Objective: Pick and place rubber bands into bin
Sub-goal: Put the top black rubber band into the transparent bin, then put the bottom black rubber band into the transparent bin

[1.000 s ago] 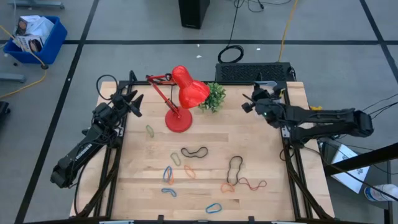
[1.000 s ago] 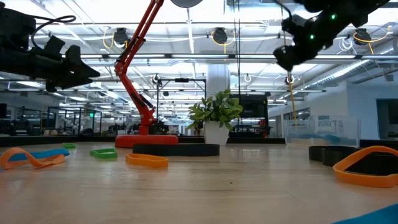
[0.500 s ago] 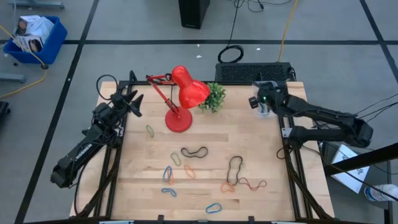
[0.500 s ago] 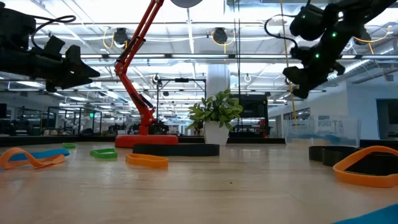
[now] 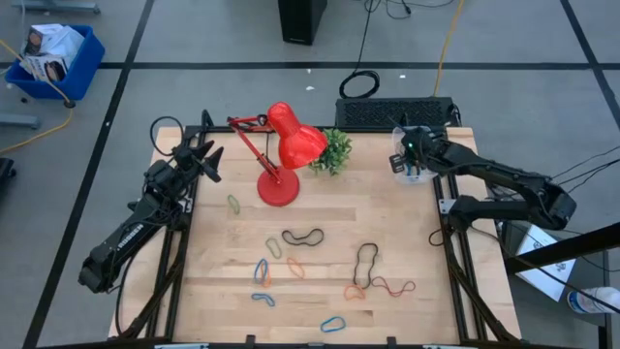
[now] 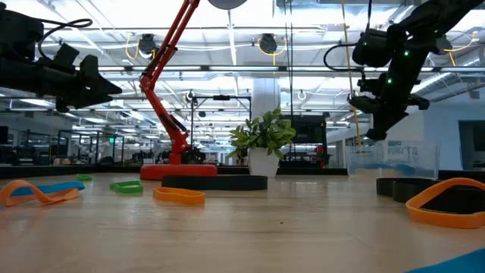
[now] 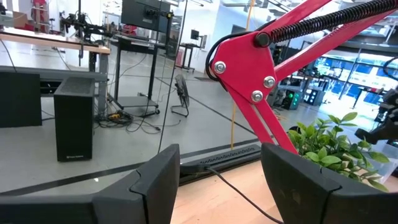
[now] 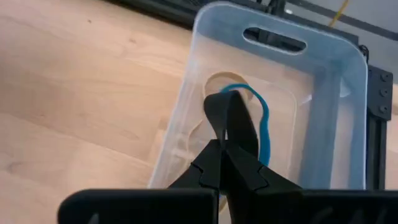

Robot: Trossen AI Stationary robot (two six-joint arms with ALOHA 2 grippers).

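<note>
My right gripper [image 5: 405, 158] stands over the clear bin [image 8: 323, 93] at the table's far right, fingers pointing down and shut on a black rubber band [image 8: 263, 122]. In the low view it hangs [image 6: 375, 133] just above the bin [image 6: 394, 161]. My left gripper [image 5: 201, 155] waits open and empty above the far left corner, its fingers apart in its wrist view [image 7: 217, 180]. Several loose bands lie flat on the table: a black one [image 5: 303, 236], another black one [image 5: 365, 260], a red one [image 5: 392, 287], blue ones [image 5: 262, 271] and a green one [image 5: 233, 204]. My right gripper pinches the black rubber band between its two shut fingertips [image 8: 225, 107], coming from above and pointing down into the bin. The band's loop [image 8: 266, 134] curves slack out from the tips over the bin's floor. Whether its lower part rests on the floor, I cannot tell.
A red desk lamp [image 5: 281, 155] stands at the far middle with a small potted plant [image 5: 334, 150] beside it. A black box [image 5: 392, 111] sits behind the far edge. The near half of the table holds only the loose bands.
My right gripper has swung from pointing toward the table's left to pointing down. It has gone toward the far right corner and lower, ending over the bin. It stays shut throughout.
</note>
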